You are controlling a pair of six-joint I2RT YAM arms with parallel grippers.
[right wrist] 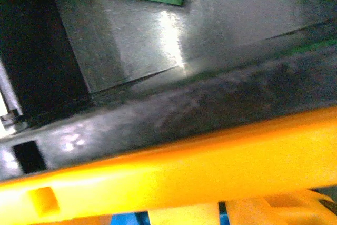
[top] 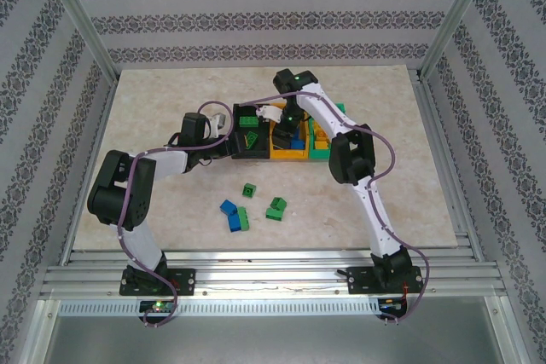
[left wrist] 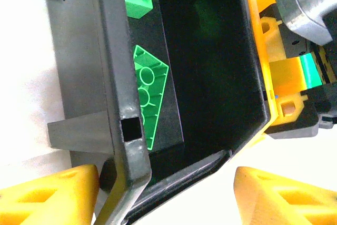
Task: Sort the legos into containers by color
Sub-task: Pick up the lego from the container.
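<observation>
Already in black bin point(left wrist: 113, 77): green legos point(left wrist: 150, 98).
Surface point(top: 392, 185): several loose legos point(top: 248, 190) unsorted, we judge.
Left fingers point(left wrist: 52, 196): astride that bin; grip unclear.
Right fingers point(top: 292, 130): in the orange bin, part open.

Black bin point(top: 247, 147), orange bin point(top: 288, 156), green bin point(top: 324, 153), green bricks point(top: 275, 208), blue bricks point(top: 229, 208), speckled cream bench point(top: 153, 100), grey flowery striped walls point(top: 256, 6)
</observation>
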